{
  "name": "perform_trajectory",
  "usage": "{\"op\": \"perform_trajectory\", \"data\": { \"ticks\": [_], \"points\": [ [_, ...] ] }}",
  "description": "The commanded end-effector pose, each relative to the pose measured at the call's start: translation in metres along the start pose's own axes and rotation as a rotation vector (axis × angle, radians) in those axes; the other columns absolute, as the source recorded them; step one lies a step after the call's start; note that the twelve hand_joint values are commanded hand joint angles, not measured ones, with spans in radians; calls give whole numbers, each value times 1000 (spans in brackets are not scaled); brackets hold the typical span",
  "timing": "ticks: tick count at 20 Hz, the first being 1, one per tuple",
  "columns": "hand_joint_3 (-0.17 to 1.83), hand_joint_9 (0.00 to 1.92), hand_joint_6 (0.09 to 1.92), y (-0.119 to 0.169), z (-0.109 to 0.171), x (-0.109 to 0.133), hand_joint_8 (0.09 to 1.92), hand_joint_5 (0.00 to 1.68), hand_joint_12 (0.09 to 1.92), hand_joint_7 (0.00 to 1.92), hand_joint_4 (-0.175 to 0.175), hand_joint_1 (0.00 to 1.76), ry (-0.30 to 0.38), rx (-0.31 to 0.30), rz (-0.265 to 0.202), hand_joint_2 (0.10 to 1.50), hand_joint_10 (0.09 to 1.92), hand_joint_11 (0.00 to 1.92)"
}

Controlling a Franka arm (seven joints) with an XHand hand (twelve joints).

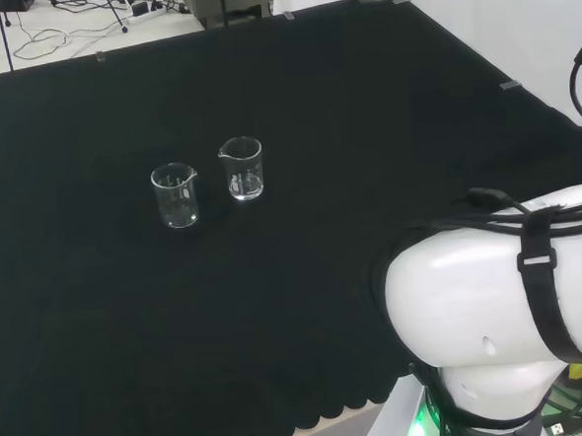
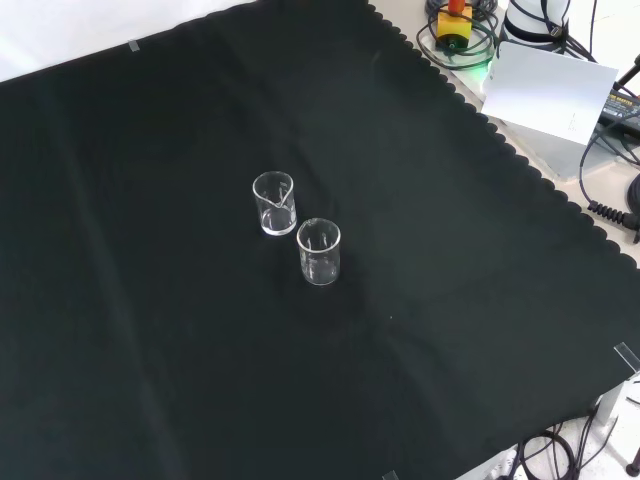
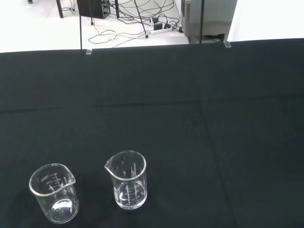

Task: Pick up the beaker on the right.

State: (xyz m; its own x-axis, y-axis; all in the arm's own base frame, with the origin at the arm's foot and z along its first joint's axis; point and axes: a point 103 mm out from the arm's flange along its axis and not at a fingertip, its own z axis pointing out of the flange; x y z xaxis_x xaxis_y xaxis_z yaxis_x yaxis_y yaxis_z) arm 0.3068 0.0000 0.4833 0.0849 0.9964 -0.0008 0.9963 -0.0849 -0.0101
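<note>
Two small clear glass beakers stand upright and close together on the black cloth, both apparently empty. In the head view the right beaker [image 1: 242, 169] has its spout turned left, and the left beaker [image 1: 175, 195] stands slightly nearer. In the front view the same pair sits mid-cloth, with the right beaker [image 2: 274, 203] higher and the left beaker [image 2: 319, 251] lower. The wrist view looks at them from some way off, the right beaker [image 3: 127, 180] beside the left beaker [image 3: 53, 199]. Nothing touches either beaker.
The arm's white link [image 1: 504, 304] bulks at the head view's lower right. The cloth's scalloped edge [image 2: 520, 160] runs past a white plate [image 2: 550, 95] and cables. Floor cables [image 3: 142, 28] lie beyond the bench's far edge.
</note>
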Motion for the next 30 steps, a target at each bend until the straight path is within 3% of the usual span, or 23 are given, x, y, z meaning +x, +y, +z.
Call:
{"op": "perform_trajectory", "data": {
  "ticks": [1, 5, 11, 17, 25, 30],
  "points": [
    [516, 130, 302, 0, 0, -3, 505, 231, 1225, 29, -1, 120, -5, -9, 12, 1160, 634, 0],
    [317, 128, 117, 1, 0, -5, 478, 308, 1233, 34, -1, 87, -6, -7, 11, 1272, 622, 0],
    [288, 130, 90, 3, 9, -3, 474, 324, 1233, 37, -2, 92, -7, 4, 11, 1286, 620, 0],
    [282, 136, 87, 11, 29, -13, 475, 328, 1235, 42, -2, 94, 22, 25, 49, 1287, 622, 0],
    [267, 149, 87, 38, 76, -28, 479, 338, 1248, 54, -6, 115, 9, 63, 57, 1284, 626, 0],
    [236, 182, 87, 73, 117, -31, 488, 338, 1292, 74, -10, 218, 62, 56, 2, 1241, 633, 0]
  ]
}}
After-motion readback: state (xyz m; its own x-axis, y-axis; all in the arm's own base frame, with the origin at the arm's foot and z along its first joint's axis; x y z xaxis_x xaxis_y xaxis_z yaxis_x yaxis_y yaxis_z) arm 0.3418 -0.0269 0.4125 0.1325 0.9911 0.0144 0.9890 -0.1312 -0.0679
